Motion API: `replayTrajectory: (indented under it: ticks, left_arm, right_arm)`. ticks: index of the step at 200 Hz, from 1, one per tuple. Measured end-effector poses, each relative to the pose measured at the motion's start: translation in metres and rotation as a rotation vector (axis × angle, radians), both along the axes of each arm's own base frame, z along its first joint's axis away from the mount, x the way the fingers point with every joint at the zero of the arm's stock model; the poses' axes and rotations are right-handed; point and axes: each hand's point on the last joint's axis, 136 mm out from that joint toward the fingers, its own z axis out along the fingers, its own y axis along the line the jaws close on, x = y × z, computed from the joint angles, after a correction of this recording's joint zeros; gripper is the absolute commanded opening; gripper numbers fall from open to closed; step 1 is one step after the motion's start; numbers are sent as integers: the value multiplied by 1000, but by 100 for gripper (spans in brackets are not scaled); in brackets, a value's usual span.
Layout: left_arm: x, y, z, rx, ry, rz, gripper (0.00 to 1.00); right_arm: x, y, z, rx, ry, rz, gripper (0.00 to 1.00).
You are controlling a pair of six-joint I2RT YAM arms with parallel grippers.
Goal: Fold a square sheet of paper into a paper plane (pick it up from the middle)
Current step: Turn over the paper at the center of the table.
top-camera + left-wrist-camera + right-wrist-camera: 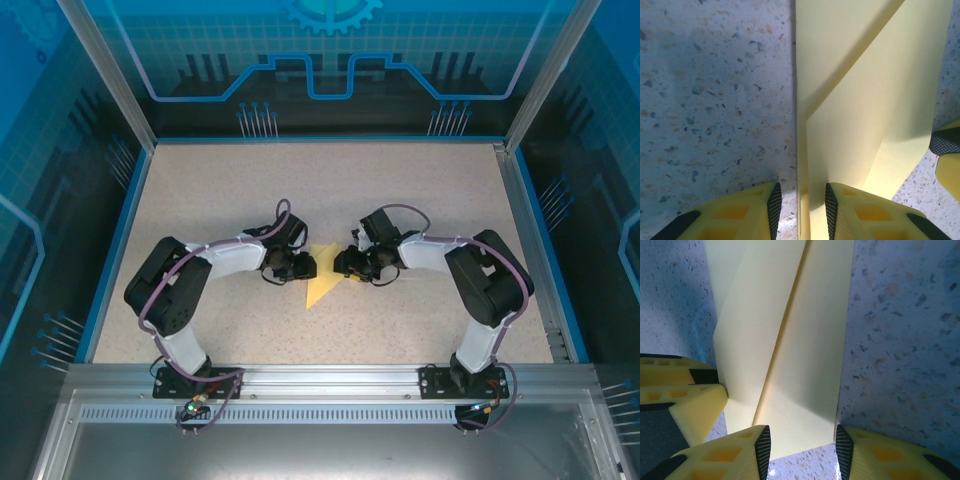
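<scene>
Paper (320, 285) mid-frame, light and floppy, needs pinching along its crease; left gripper (801, 205) and right gripper (800, 445) straddle it half-open, empty.

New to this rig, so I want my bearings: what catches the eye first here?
A partly folded yellow paper lies at the middle of the speckled table. The left gripper and right gripper flank it from either side, paper between their parted fingers.
</scene>
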Motion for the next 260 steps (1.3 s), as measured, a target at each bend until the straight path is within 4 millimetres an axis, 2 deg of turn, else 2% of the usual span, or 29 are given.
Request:
replayTrajectory:
  ticks: [73, 131, 260]
  left_arm:
    - [0, 2, -2, 13, 6, 3, 26]
    - [0, 2, -3, 16, 7, 4, 26]
    - [0, 2, -3, 18, 9, 4, 25]
  right_arm:
    - [1, 1, 0, 9, 30, -43, 41]
    - [4, 3, 0, 27, 51, -79, 41]
    - [17, 19, 11, 116, 1, -68, 49]
